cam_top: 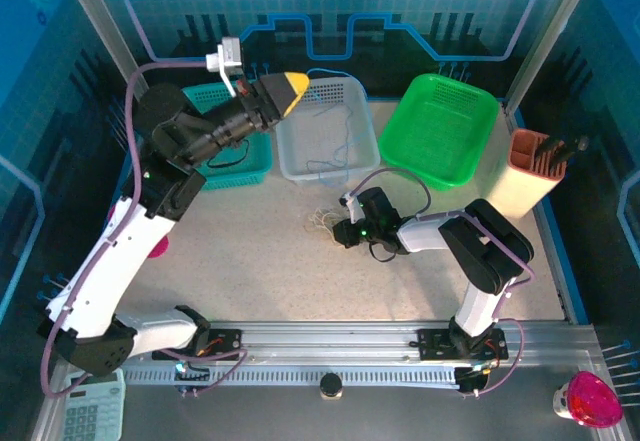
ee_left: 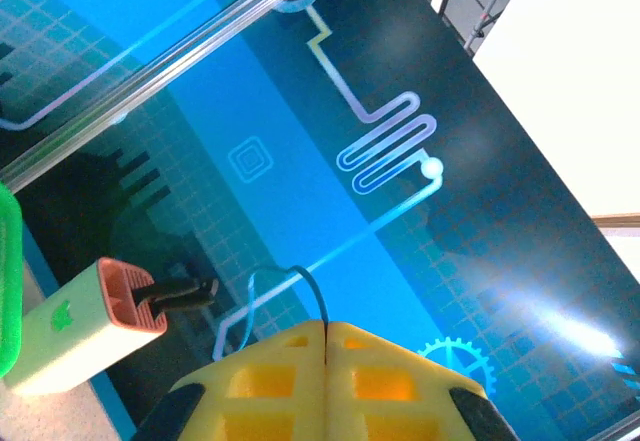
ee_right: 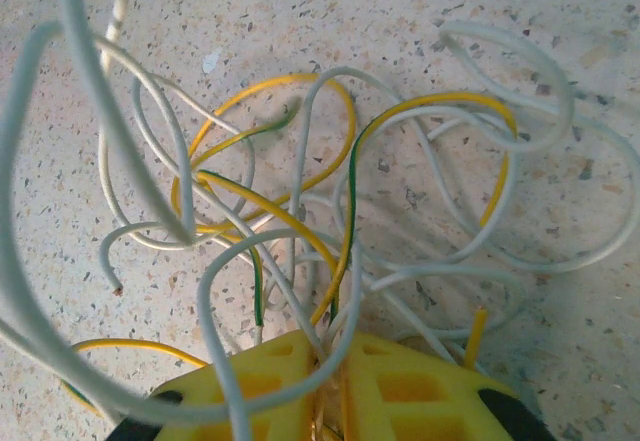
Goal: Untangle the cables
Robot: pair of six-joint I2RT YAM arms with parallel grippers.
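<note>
From above, the left claw (cam_top: pixel 297 88) hangs over the rear left corner of the clear basket (cam_top: pixel 290 151). Its yellow fingers are pressed together. A thin dark cable (cam_top: pixel 343 129) runs from their tip down into that basket. The tangle (cam_top: pixel 320 221) of whitish and yellowish cables lies on the table (cam_top: pixel 250 261), just in front of the clear basket's near wall. The right claw (cam_top: pixel 337 227) sits low at the tangle's right edge, touching it. From this height I cannot tell how far its fingers are spread.

At the left wrist, the left claw (ee_left: pixel 325 333) has its two yellow pads shut tight, with only a hairline seam between them. The dark cable (ee_left: pixel 306 279) rises from that seam in a small arch, so it is pinched there. Beyond the claw stands a tan holder (ee_left: pixel 70 331) with an orange rim, and the edge of a green basket (ee_left: pixel 7 291) is at the far left.

At the right wrist, the right claw (ee_right: pixel 330 356) is almost shut, and several strands are nipped in the narrow slot between its pads. The tangle (ee_right: pixel 330 201) fans out directly ahead of the fingertips on the speckled table. White loops cross over yellow ones with a green stripe, and some lift off the surface.
</note>
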